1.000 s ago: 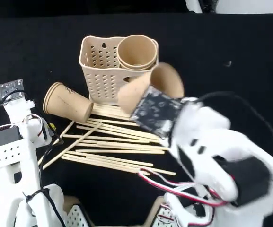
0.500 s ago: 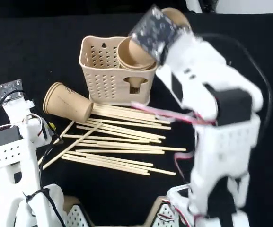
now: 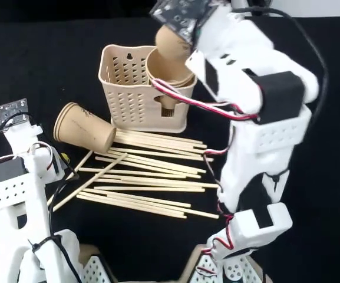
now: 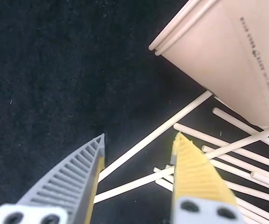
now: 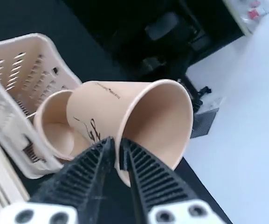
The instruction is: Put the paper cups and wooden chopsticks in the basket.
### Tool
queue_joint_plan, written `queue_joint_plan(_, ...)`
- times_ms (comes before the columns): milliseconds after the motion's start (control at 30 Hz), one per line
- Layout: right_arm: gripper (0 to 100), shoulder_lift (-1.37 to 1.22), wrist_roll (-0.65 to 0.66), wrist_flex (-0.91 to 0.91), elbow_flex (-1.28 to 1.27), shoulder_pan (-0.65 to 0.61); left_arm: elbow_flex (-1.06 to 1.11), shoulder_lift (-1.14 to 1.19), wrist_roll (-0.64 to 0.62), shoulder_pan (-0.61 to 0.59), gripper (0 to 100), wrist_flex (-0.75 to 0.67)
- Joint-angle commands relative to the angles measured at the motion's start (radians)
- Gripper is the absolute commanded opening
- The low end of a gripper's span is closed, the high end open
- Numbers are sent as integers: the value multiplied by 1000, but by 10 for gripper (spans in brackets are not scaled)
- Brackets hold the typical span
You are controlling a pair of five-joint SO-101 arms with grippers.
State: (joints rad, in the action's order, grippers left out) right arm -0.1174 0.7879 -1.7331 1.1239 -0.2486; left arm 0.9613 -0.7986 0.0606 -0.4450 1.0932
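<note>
**Right arm lifts its cup over the basket**

Swinging up and away from the near side of the bench (image 3: 52, 53), the right arm has carried its paper cup (image 5: 125, 112) from above the chopsticks (image 3: 149, 177) to a spot over the far right part of the basket (image 3: 122, 94). The left arm has not shifted.

The right claw (image 5: 116, 142) is clenched on the cup's wall near the rim, the two fingers almost together with the paper pinched between them. The cup hangs tilted rather than upright. Its base points down towards the nested cups (image 3: 168, 66) already standing in the basket, and its mouth opens up and away from them. The held cup sits just above those cups; whether it touches them cannot be told.

The coming move turns on that long axis. For the cup to nest, its base probably has to be brought in line with the open mouth below and the cup tipped closer to upright before it is let go. Released as it hangs, it could catch the rim and roll off.

The left claw (image 4: 139, 140) stands released, fingers spread, low over the left ends of the chopsticks near the bench's near left corner. Two nested cups rest on their side just beyond those fingertips, beside the basket's left wall, with their mouths towards the bench's left edge. The left arm is the nearer one to both the lying cups and the sticks.
</note>
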Motion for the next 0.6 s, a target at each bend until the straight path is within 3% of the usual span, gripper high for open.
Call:
queue_joint_plan(0,11,-1,38,-32,-79,-38,-42,-18,-11,-8,231,-11)
queue_joint_plan(567,15,-35,97,-26,-223,-46,-42,-18,-11,-8,231,-11)
